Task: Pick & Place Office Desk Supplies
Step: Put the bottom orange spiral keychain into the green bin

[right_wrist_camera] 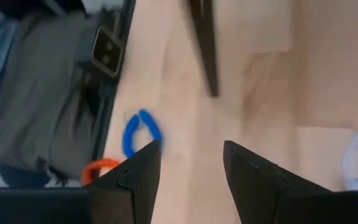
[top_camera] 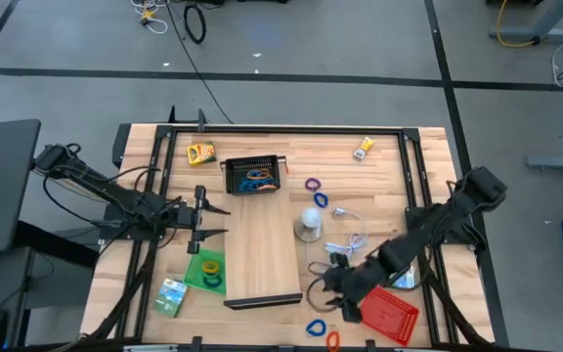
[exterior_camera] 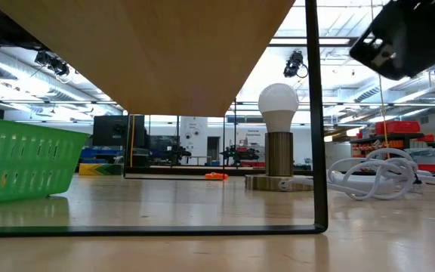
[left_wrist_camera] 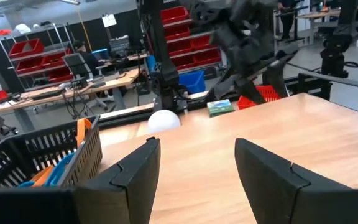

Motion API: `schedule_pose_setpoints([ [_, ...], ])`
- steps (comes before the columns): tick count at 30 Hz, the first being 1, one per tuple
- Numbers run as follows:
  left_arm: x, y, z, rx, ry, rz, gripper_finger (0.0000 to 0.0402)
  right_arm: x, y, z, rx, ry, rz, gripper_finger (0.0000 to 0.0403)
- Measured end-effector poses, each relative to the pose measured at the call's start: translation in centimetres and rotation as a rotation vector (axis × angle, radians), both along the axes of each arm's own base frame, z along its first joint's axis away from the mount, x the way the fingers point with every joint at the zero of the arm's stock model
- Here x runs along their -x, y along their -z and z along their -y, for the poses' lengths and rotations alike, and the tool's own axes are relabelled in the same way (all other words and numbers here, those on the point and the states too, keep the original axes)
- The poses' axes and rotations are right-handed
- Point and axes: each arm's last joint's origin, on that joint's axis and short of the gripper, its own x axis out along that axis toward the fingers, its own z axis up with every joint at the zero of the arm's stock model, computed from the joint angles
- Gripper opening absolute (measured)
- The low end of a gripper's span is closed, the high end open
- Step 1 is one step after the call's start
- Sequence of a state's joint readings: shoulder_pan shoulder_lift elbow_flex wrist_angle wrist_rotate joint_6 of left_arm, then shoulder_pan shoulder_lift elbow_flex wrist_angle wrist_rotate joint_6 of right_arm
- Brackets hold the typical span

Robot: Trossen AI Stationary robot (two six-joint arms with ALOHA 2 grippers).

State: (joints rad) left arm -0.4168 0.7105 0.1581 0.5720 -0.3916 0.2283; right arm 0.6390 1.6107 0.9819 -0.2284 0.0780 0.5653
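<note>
Loose clips lie on the table: a blue clip (top_camera: 316, 328) (right_wrist_camera: 138, 130) and an orange clip (top_camera: 332, 339) (right_wrist_camera: 101, 169) near the front edge, and a purple clip (top_camera: 312, 183) and another blue clip (top_camera: 321, 199) farther back. Yellow boxes (top_camera: 200, 153) (top_camera: 363, 149) sit at the back, and a green box (top_camera: 171, 296) at the front left. My right gripper (top_camera: 323, 293) (right_wrist_camera: 188, 155) hangs open, slanting down, well above the table beside the front blue clip. My left gripper (top_camera: 221, 220) (left_wrist_camera: 197, 155) is open and level at the left, over the board's edge.
A long pale board (top_camera: 262, 244) on a black frame spans the middle. A black tray (top_camera: 254, 174) with blue and orange items stands on its back end. There is a green tray (top_camera: 206, 269) at the front left and a red tray (top_camera: 389, 313) at the front right. A bulb lamp (top_camera: 310, 223) and white cord (top_camera: 355, 240) lie right of centre.
</note>
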Motion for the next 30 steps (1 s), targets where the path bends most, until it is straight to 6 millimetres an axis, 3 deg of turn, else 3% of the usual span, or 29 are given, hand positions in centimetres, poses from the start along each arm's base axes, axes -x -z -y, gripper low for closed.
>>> schedule_pose_setpoints([
  [4,0.0,0.0,0.0,-0.005,0.0,-0.003,0.0213,-1.4,-0.5,-1.8,0.012,-0.018,-0.141,0.0181],
  [9,0.0,0.1,0.0,-0.012,0.0,-0.007,0.0213,-3.1,-0.9,-3.6,-0.104,-0.016,-0.279,0.0181],
  [19,0.0,0.2,0.0,-0.027,0.0,-0.018,0.0213,-2.8,0.7,-5.4,-0.232,0.082,-0.481,0.0181],
  [30,0.0,0.2,0.0,-0.032,0.0,-0.02,0.0213,-2.8,3.3,-5.7,-0.162,0.199,-0.55,0.018],
])
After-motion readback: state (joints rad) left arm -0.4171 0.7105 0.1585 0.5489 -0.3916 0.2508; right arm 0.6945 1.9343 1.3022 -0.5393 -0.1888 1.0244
